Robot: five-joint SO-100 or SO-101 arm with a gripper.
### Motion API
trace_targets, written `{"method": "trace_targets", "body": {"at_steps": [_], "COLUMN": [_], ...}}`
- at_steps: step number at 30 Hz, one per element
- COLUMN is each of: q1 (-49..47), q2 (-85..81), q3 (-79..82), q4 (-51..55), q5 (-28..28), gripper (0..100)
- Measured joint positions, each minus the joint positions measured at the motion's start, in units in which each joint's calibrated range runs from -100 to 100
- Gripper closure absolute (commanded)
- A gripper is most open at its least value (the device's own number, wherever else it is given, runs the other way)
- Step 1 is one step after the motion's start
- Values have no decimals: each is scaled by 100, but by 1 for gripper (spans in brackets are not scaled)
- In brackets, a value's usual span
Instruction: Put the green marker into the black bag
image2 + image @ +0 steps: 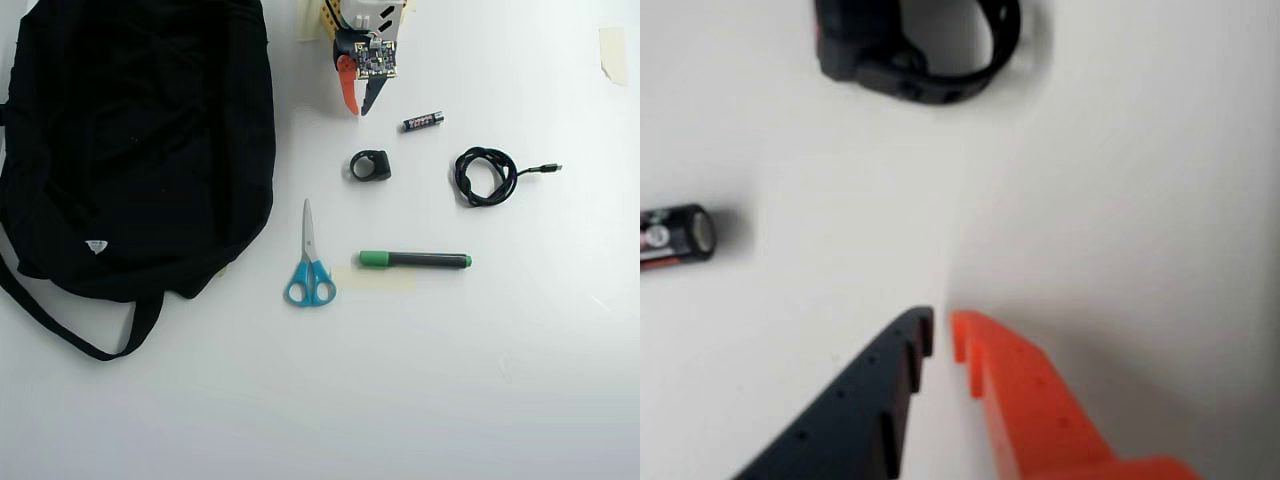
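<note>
While the gripper [358, 112] hangs closed, the green marker [415, 260] lies untouched.

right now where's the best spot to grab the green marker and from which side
Take the green marker at the middle of its dark barrel, coming straight down from above. It lies flat, running left to right in the overhead view, so the fingers should close across its thin width. The scissors lie apart to its left, leaving room.
</note>
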Motion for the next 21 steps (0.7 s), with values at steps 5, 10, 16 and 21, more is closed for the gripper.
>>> {"method": "trace_targets", "body": {"at_steps": [5, 10, 16, 21], "q1": [-15, -29, -29, -59], "q2": [0, 0, 0, 423], "q3": [0, -71, -393, -841], "q4": [0, -9, -318, -988], "q5": [0, 0, 0, -5], "gripper": [98, 98, 98, 98]}}
